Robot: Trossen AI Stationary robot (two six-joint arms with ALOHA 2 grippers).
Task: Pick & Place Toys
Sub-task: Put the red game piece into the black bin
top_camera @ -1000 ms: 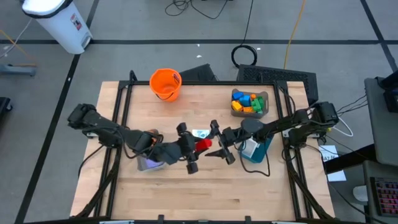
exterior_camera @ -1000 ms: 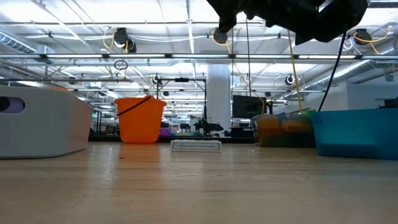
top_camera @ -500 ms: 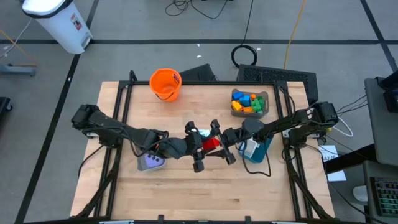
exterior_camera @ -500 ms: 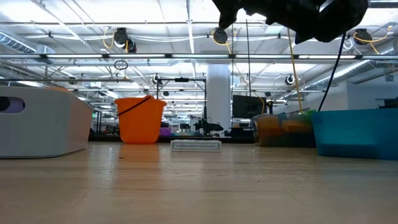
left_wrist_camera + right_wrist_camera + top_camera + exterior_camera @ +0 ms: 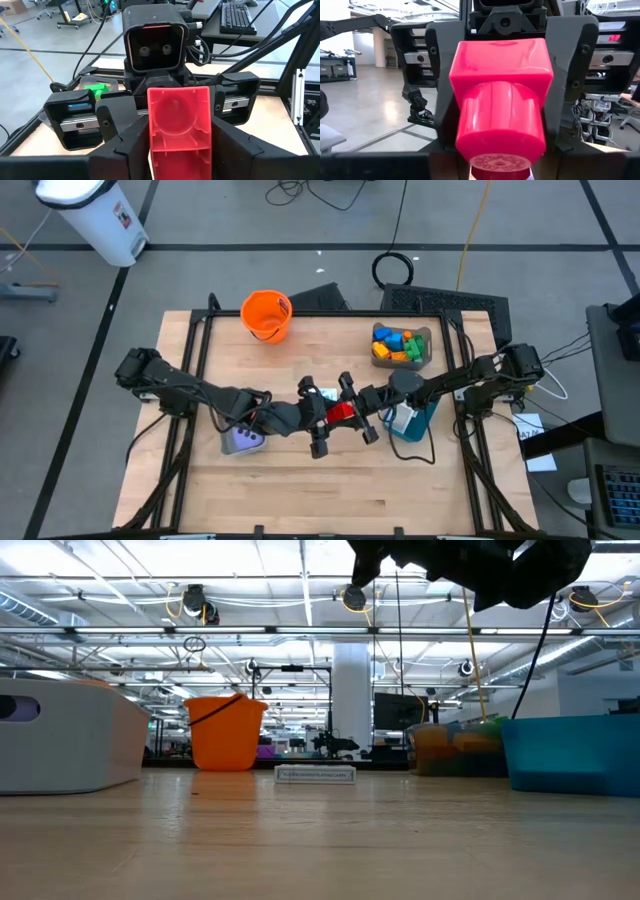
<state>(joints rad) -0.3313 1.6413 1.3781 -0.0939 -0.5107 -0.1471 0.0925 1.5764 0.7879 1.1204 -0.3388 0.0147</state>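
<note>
A red block (image 5: pixel 339 412) is held above the table's (image 5: pixel 300 480) middle between the left gripper (image 5: pixel 318 416) and right gripper (image 5: pixel 357 412), both sets of fingers closed on it. If either lets go too soon, it could be dropped. The contact is hidden from above.

red block (image 5: pixel 500 95) cut off at bottom edge, low view arms (image 5: pixel 480 565) cropped at top
</note>
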